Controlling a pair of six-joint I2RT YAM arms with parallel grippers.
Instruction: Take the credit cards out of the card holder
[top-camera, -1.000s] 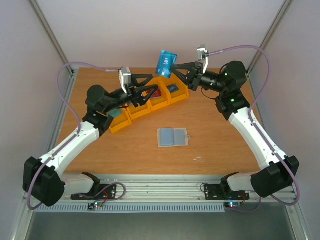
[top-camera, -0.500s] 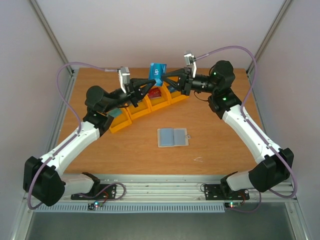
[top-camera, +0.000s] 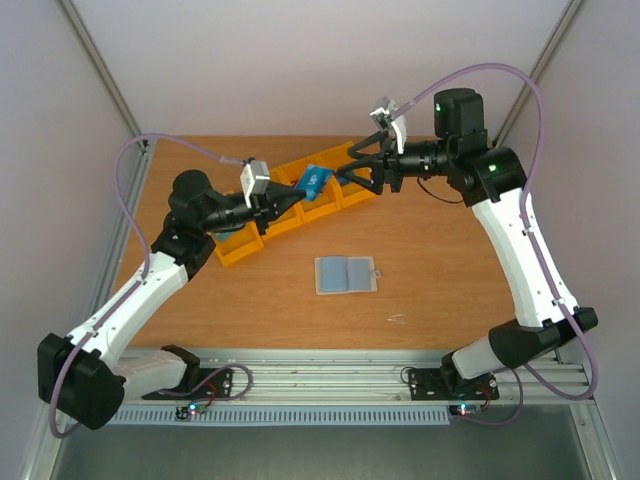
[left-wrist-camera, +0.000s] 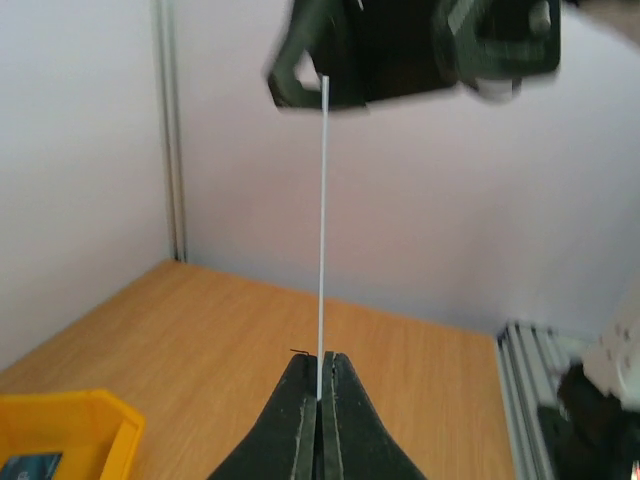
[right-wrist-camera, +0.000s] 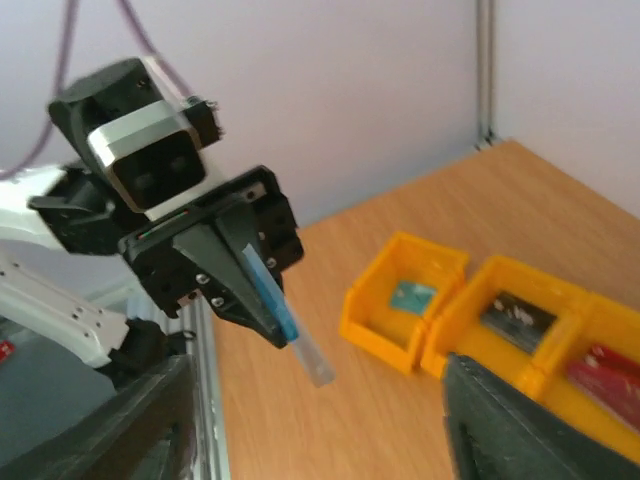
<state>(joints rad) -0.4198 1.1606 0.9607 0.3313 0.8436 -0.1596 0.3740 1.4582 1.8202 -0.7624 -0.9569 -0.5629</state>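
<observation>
The card holder (top-camera: 346, 274) lies open on the bench (top-camera: 440, 270), seemingly emptied; four credit cards (right-wrist-camera: 517, 317) sit in yellow bins (top-camera: 240, 250), and the left claw (left-wrist-camera: 320, 375) pinches the blue card (top-camera: 314, 183) beside the wide-open right claw (top-camera: 356, 168), so I'd say little remains.

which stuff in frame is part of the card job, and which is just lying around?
Job:
- blue card, in the left gripper
- card holder, lying open on the table
- teal card, dark card, red card, dark blue card, each in its own bin

Lying about:
- pale scrap, right of the card holder
</observation>
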